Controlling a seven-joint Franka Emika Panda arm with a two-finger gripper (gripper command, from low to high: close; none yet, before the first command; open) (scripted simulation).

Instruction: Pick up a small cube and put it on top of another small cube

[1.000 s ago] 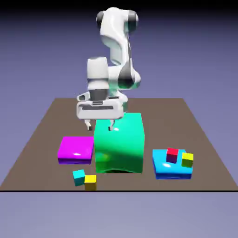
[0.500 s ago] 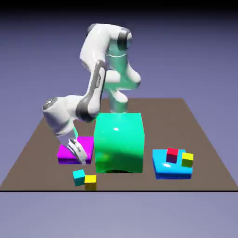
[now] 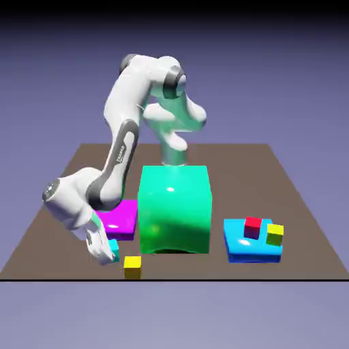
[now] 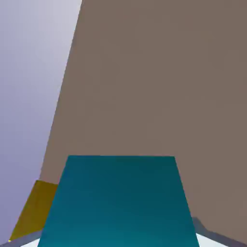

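Teal small cube (image 4: 118, 202) is sitting clamped in the pincer (image 3: 103, 251) low over the brown tabletop (image 3: 300, 204), beside the yellow cube (image 3: 132, 266).

beside gripper (image 3: 105, 251): yellow cube (image 3: 132, 266), near
behind: magenta slab (image 3: 120, 217), green block (image 3: 175, 208)
table's front edge (image 3: 68, 275): open

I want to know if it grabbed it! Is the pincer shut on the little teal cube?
Yes, shut. The pincer sits down at the teal cube, which fills the space between its tips in the hand view.
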